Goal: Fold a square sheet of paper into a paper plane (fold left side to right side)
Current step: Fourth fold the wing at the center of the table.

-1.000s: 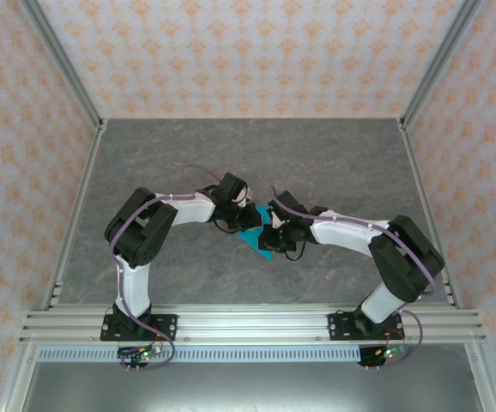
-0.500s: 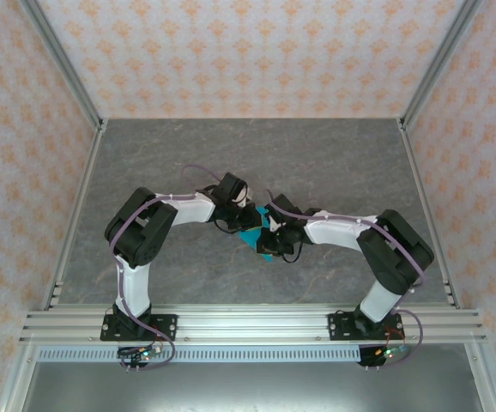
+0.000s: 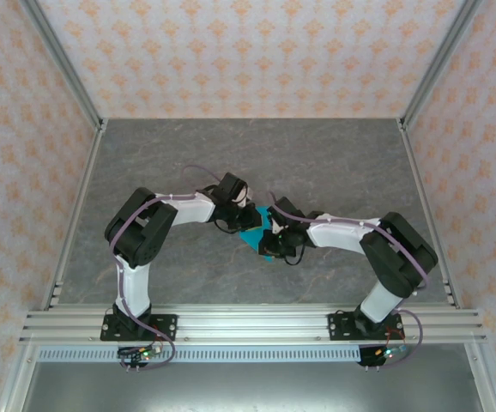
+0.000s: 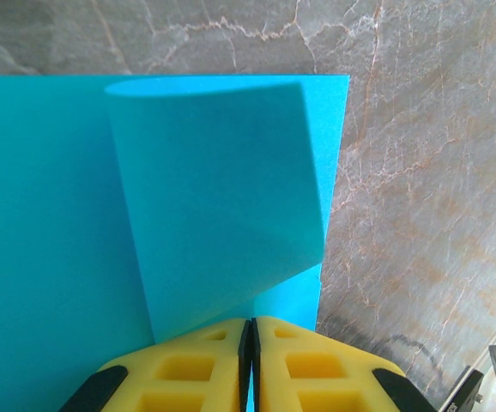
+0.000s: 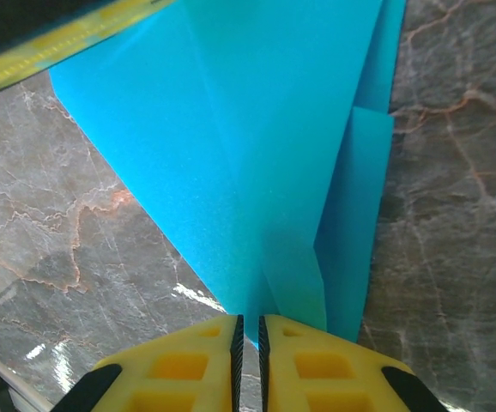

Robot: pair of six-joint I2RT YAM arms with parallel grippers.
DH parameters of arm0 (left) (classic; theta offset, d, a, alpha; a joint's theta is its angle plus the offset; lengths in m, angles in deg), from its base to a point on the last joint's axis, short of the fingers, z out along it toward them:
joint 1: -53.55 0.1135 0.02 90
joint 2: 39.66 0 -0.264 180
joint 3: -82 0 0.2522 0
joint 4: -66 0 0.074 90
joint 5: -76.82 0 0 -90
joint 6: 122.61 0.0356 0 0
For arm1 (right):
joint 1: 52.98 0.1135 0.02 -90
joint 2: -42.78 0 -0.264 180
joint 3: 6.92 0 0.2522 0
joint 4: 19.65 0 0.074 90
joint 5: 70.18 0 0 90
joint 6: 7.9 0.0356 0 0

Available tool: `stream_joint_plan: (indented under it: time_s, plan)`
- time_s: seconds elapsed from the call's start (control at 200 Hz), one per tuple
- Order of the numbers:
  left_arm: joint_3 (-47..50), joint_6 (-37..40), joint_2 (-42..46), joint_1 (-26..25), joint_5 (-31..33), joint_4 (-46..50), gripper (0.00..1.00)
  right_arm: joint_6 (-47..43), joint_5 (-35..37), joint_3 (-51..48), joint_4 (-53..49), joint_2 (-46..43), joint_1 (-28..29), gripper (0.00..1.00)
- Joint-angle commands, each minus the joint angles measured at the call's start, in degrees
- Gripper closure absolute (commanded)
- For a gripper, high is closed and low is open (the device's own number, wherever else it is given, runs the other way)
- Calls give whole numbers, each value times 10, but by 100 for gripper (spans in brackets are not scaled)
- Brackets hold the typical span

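The right pincer (image 5: 248, 322), slightly open, not clamped on the paper (image 5: 257, 129) like the left pincer (image 4: 250, 326), has edged toward the table's front edge at mid-frame, with the fold still uncreased.

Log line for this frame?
stage: fold underway | left gripper: shut on cyan paper, flap curled over | right gripper: slightly open at cyan paper's tip | surface: table

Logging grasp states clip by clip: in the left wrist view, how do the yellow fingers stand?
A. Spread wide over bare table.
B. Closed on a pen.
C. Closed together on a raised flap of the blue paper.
C: the left gripper has its yellow fingers meeting with barely a gap, and a curled flap of the blue paper runs down into it.
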Motion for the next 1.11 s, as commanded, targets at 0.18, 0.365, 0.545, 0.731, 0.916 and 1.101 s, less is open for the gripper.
stream_joint_plan:
  time_s: [0.18, 0.365, 0.545, 0.731, 0.916, 1.101]
  plan:
    - [8, 17, -21, 0, 50, 67, 87, 7, 27, -14, -17, -8, 2, 84]
    - [7, 18, -21, 0, 52, 67, 87, 6, 39, -16, -31, -14, 2, 84]
    - [6, 18, -27, 1, 54, 67, 87, 15, 33, -26, -18, -23, 1, 84]
    - [4, 19, -29, 1, 54, 68, 87, 34, 16, -48, 4, -28, -8, 84]
    - [-1, 20, -32, 0, 54, 70, 87, 37, 18, -61, -11, -33, -12, 84]
    - [-6, 22, -34, 0, 55, 74, 87, 27, 17, -69, -38, -33, -12, 84]
